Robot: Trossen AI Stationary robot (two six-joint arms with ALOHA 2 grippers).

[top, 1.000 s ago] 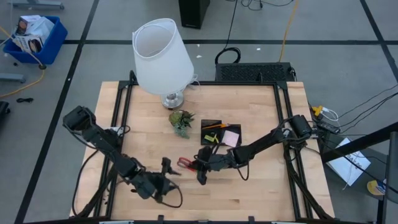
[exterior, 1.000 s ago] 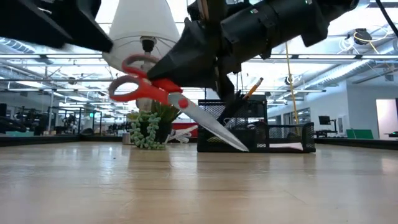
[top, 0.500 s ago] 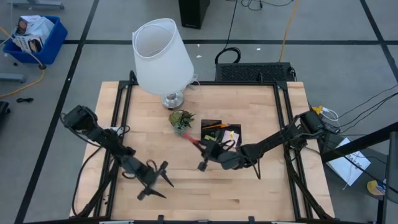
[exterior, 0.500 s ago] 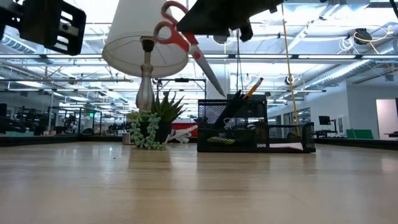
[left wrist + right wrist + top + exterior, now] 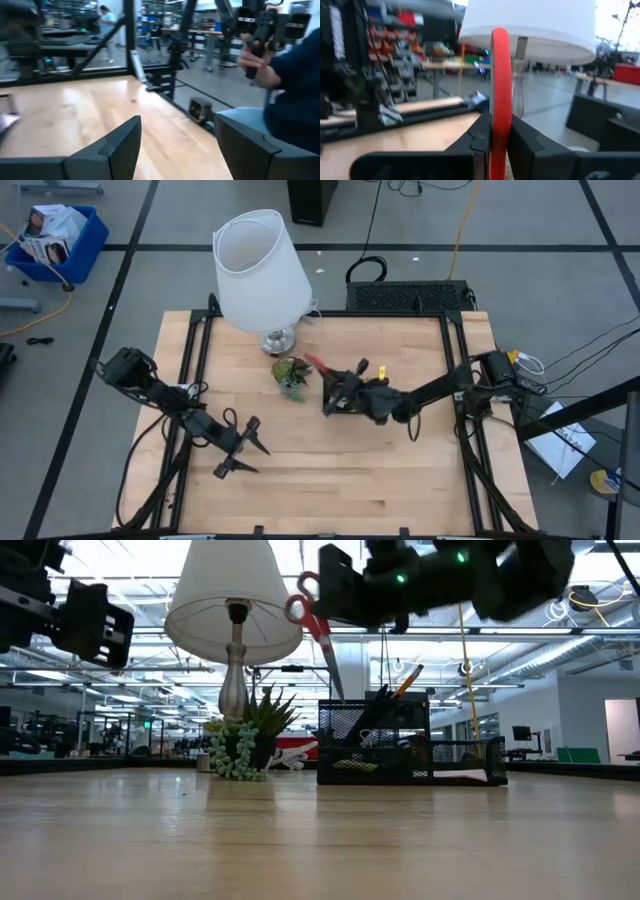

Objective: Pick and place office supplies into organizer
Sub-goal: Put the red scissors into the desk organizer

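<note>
My right gripper (image 5: pixel 328 387) hovers over the far middle of the table, above the black mesh organizer (image 5: pixel 410 755), and is shut on the red-handled scissors (image 5: pixel 318 632). The scissors' blades point down, well above the organizer's left end. Pens and an orange pencil (image 5: pixel 405 682) stand in the organizer. In the high view my right arm covers most of the organizer. My left gripper (image 5: pixel 242 452) is open and holds nothing, raised over the near-left part of the table. Its spread fingers show in the left wrist view (image 5: pixel 177 131). My right gripper pinches the scissors by their red handle (image 5: pixel 499 107) between its two fingers. In the right wrist view the handle stands edge-on between them. The scissors are lifted clear; the handle loops (image 5: pixel 299 598) stick out beside the fingers and the blades (image 5: pixel 330 668) hang down, a little tilted.
A lamp with a white shade (image 5: pixel 262 268) stands at the far edge, left of centre, with a small green plant (image 5: pixel 292 375) in front of it, just left of the scissors. Beyond the table's edge a person's hands (image 5: pixel 260 62) hold a controller. Bare wood (image 5: pixel 330 480) lies across the near half.
My right gripper has risen and moved from mid-table toward the far edge, to above the organizer, carrying the scissors. The scissors have turned from nearly flat to blades down. My left gripper has drawn back toward the table's left and risen, staying open.
</note>
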